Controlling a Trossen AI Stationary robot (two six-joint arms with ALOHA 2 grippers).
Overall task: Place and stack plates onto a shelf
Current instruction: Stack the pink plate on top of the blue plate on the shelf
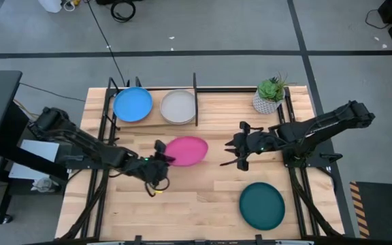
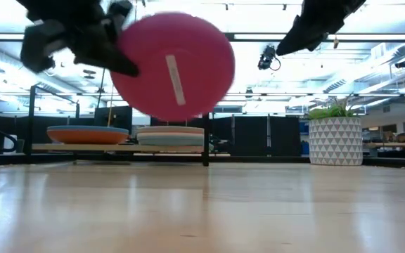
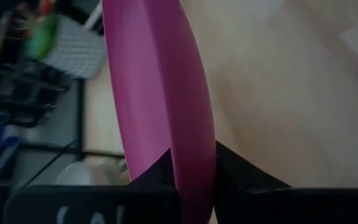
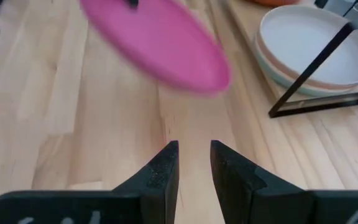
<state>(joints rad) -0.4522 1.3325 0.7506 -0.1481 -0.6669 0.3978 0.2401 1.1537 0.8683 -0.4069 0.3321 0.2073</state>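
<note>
A magenta plate point(image 1: 188, 151) hangs above the middle of the table, with my left gripper point(image 1: 160, 158) shut on its left rim. My right gripper point(image 1: 234, 151) hovers open and empty to the plate's right, and its fingers point(image 4: 166, 163) stand apart over bare wood. A dark teal plate point(image 1: 262, 205) lies flat on the table at the near right. On the shelf point(image 1: 156, 121) at the far edge, a bright blue plate point(image 1: 133, 104) tops one stack and a grey-white plate point(image 1: 178, 107) tops another. Orange shows under the blue one point(image 2: 88, 133). My left gripper pinches the magenta plate's rim point(image 3: 191, 180) between its two fingers, one on each face. The fingers point(image 3: 157, 177) come from the table's left, slanting down. The plate is lifted clear of the table and tilted, and its underside with a pale sticker point(image 2: 175, 79) faces the near edge.
A black upright divider point(image 1: 195, 99) stands right of the grey-white stack. A potted plant in a white pot point(image 1: 269, 96) sits at the far right. Bare wood lies between the shelf and the teal plate. Black frame rails point(image 1: 298, 178) run along both sides of the table.
</note>
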